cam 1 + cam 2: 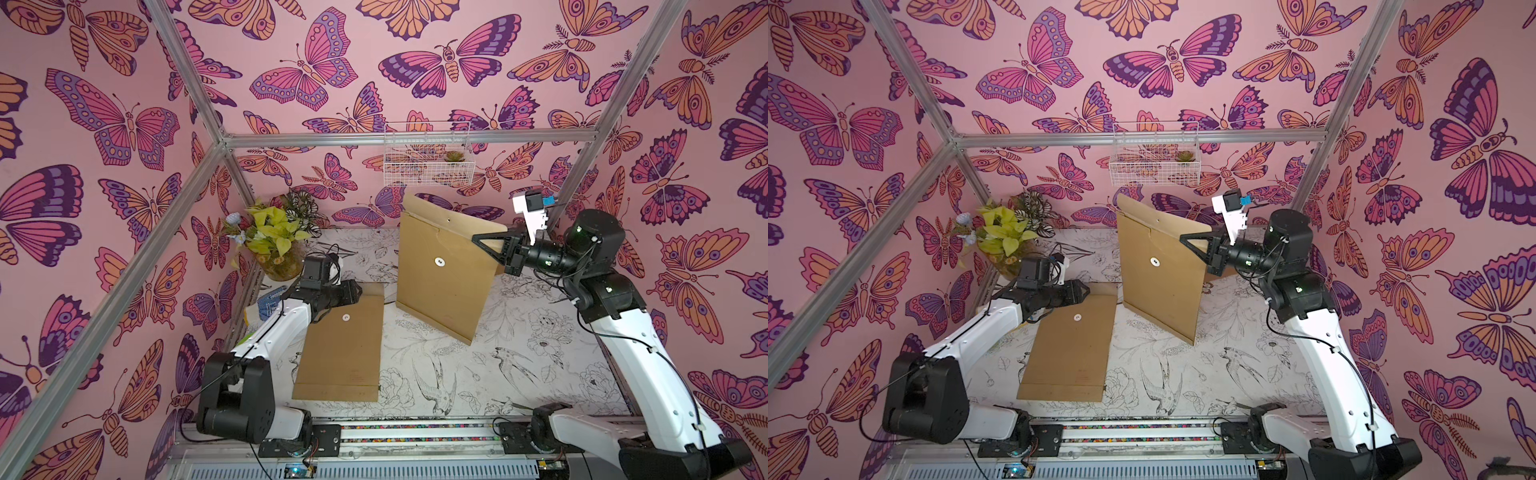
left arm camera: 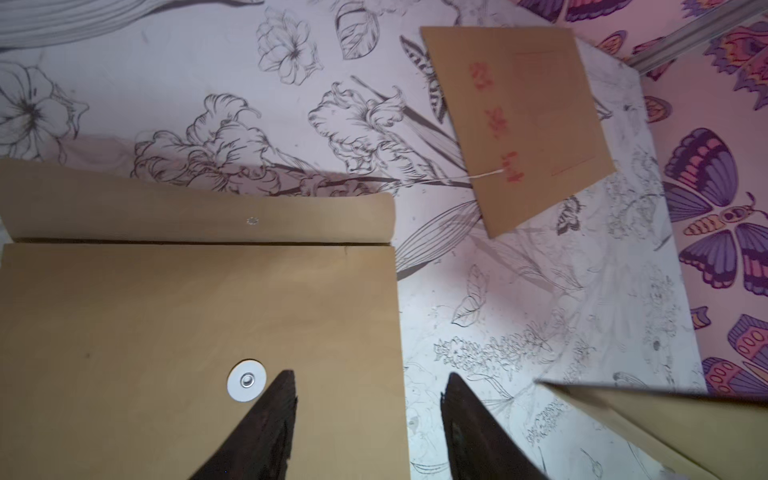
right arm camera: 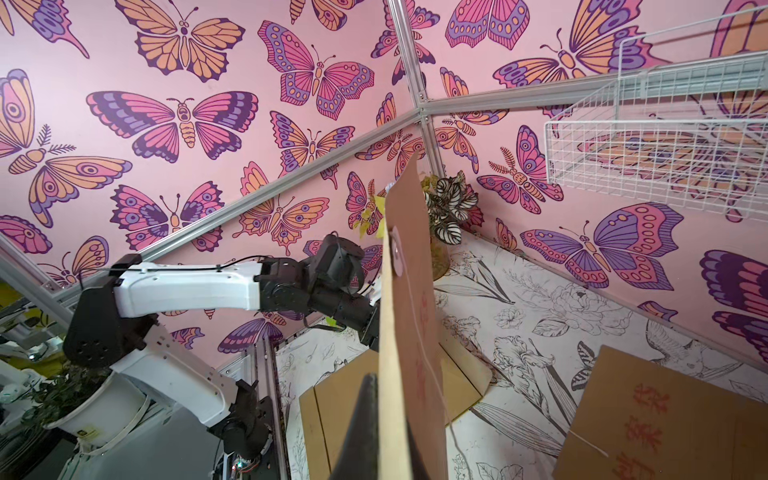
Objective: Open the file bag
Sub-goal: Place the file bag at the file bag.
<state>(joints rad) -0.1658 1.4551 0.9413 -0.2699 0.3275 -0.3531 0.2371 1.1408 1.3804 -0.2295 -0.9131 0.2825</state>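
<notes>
table [image 1: 540, 374]: floral print, spread beneath both grippers; two of the three bags are on it.
held bag [image 1: 440, 291]: brown, standing almost upright, its side edge pinched in the right gripper [image 1: 478, 241], its broad face turned toward the left gripper [image 2: 370, 386].
flat bag [image 2: 187, 332]: brown, lying flat directly under the left gripper.
far bag [image 2: 519, 124]: lying flat ahead of the left gripper, well apart from it, red characters facing up.
plant [image 1: 274, 232]: yellow-green leaves, in the corner just beyond the left gripper.
basket [image 1: 415, 174]: white wire, on the back wall, higher than the right gripper.
right gripper: jaws clamped tight on the held bag's edge, near its upper end.
left gripper: jaws partly apart with nothing between them; one finger [image 2: 274, 415] is over the flat bag, the other over bare table past the bag's edge.
flat bag's flap [image 2: 199, 216]: folded back open, ahead of the left gripper.
held bag's flap [image 1: 415, 208]: raised, standing above the right gripper's tip.
flat bag's disc [image 2: 246, 380]: white, just beside the left gripper's finger.
held bag's disc [image 1: 439, 262]: white, near the right gripper's tip, not touching.
string [image 3: 419, 332]: thin, white, hanging loose down the held bag toward the right gripper.
</notes>
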